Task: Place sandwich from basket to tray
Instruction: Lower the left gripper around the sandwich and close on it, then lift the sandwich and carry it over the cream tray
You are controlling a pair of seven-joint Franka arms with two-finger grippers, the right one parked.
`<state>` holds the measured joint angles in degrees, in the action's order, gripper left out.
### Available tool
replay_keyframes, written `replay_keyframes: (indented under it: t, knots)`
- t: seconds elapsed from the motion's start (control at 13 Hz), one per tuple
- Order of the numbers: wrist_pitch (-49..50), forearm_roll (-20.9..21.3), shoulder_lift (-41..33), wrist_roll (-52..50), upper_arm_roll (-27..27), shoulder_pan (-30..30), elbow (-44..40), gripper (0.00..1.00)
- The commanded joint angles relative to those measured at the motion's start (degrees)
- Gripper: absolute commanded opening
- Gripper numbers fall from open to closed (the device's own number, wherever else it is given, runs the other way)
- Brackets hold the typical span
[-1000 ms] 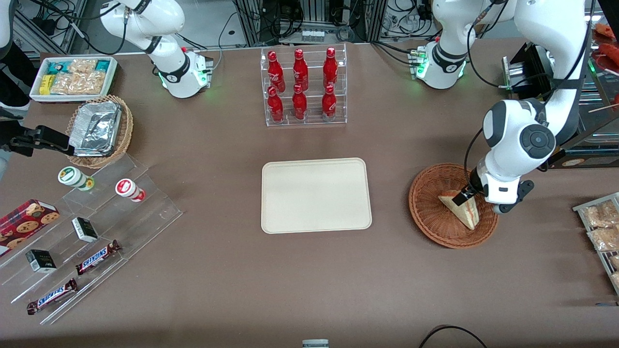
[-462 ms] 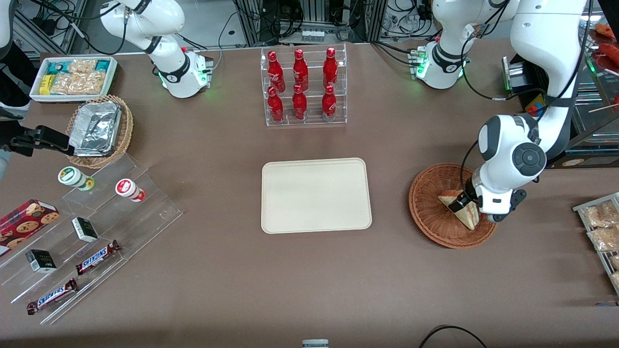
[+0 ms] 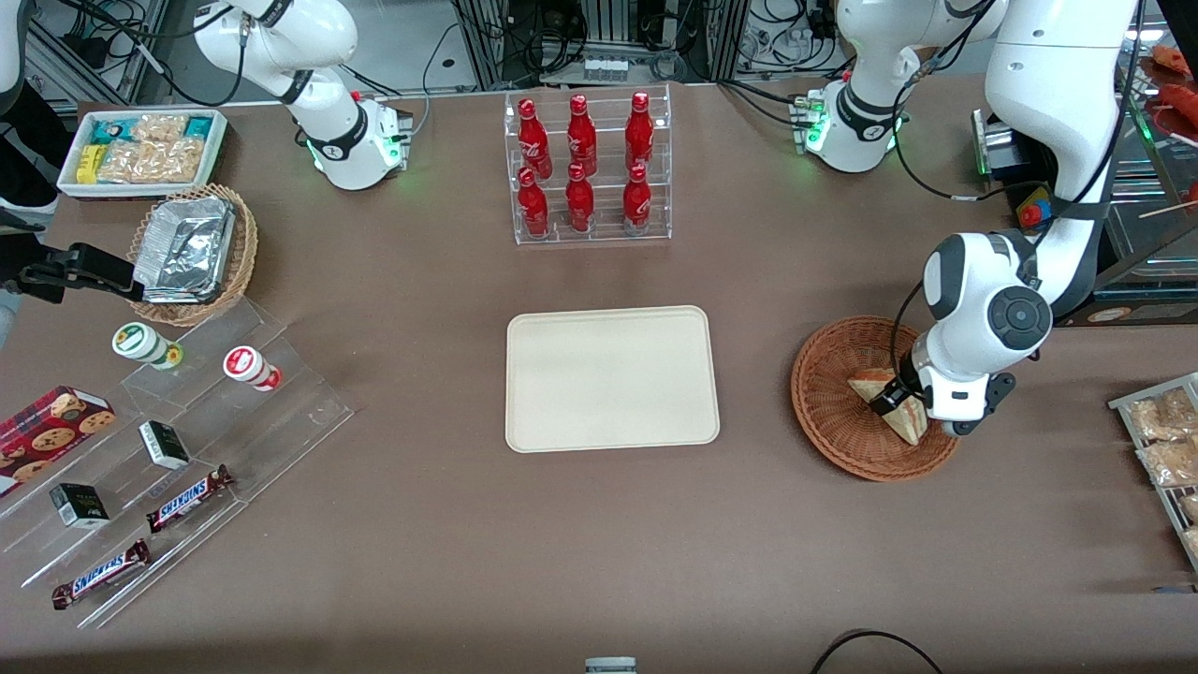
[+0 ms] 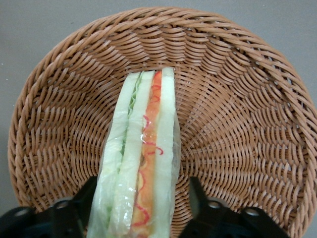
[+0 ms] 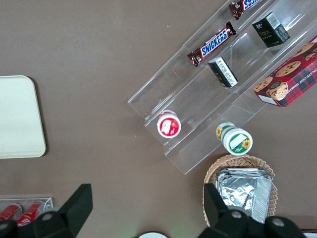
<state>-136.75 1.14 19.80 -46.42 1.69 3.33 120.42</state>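
Sandwich (image 4: 141, 163) stands on edge between your jaws, which sit apart on either flank with a sliver of gap showing on each side, not yet clamped. Your gripper (image 3: 889, 401) is low inside the basket (image 3: 828, 412), and the wedge rests on the wicker beneath the jaws. The tray (image 3: 612, 378) lies on the worktop (image 3: 599, 543) well away from the jaws, toward the parked arm's end, with nothing on it. By this reading the approach is done; finishing the closing, lifting, carrying across and setting down are all left to you.
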Motion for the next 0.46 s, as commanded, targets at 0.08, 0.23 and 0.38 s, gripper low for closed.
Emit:
replay_keyframes:
  t: [0.08, 0.23, 0.38]
  knots:
    - [1.56, 1.41, -0.38, -0.78, 0.16, -0.26, -0.53, 0.0]
    - [4.28, 1.41, -2.13, -0.17, 0.16, -0.43, -0.8, 0.0]
    - [7.36, 1.24, -4.59, 2.73, 0.24, -0.43, -1.06, 0.0]
